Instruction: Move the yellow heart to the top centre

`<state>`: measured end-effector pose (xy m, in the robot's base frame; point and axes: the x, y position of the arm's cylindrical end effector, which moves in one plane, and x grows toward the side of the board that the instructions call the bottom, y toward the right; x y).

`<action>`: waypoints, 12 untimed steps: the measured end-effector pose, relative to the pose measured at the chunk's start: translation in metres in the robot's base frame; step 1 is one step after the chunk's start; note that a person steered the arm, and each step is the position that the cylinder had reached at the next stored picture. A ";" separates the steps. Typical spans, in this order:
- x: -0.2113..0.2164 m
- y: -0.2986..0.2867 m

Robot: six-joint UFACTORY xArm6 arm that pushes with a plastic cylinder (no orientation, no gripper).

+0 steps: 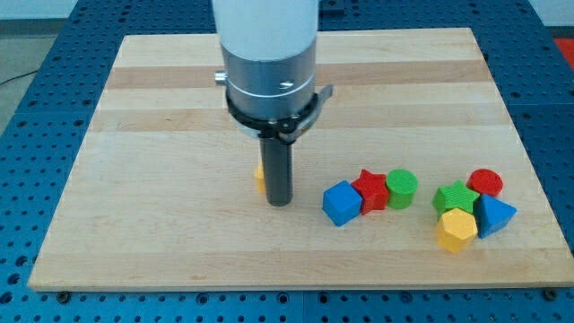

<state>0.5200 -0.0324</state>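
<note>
Mostly hidden behind my tip point(279, 203), the heart point(258, 178) — probably light, rigid and free-sliding — wants a push low on its near side; the bare rod grips nothing.

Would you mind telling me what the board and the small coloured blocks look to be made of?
The board looks like pale wood, with grain and plank seams and a smooth matt finish. The blocks, such as the blue cube and the red star, seem to be plastic: saturated colour and fine ridged lines, perhaps printed. My tip hides most of the yellow block.
</note>
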 end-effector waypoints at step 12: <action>-0.029 0.054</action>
<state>0.4909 0.0217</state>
